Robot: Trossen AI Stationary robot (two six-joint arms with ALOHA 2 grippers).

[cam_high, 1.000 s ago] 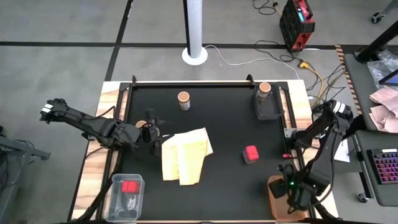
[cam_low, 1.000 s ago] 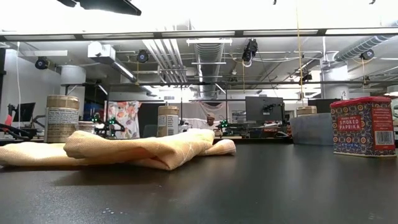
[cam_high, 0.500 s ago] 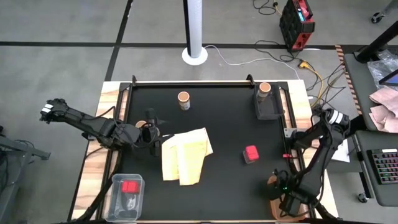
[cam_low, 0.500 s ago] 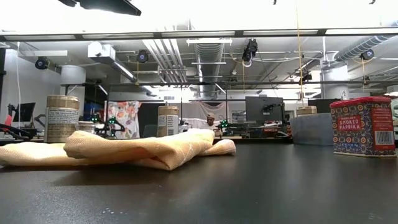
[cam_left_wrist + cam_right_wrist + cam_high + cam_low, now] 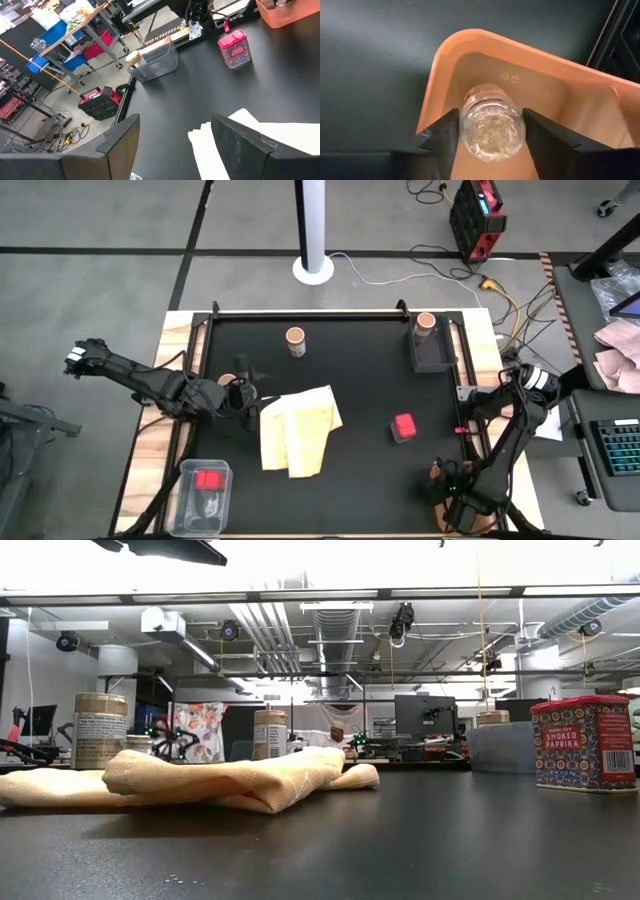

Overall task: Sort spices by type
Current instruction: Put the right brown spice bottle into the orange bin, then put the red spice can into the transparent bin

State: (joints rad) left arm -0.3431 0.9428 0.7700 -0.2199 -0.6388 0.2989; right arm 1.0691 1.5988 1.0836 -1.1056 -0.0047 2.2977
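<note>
One camera looks straight down on the whole black table (image 5: pixel 350 380). Another sits at tabletop level, facing the room. Both share the yellow cloth (image 5: pixel 297 430). Wrist cameras look close past each arm's fingers.

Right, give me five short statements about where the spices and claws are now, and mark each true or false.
1. The red paprika tin stands on the bare black mat, right of the yellow cloth. True.
2. The right claw has a clear jar between its fingers over the orange bin. True.
3. The clear tub at the near left corner holds no spices. False: a red tin lies in it.
4. The left claw grips the yellow cloth. False: it is open, beside the cloth.
5. The grey bin holds a brown-topped jar. True.
</note>
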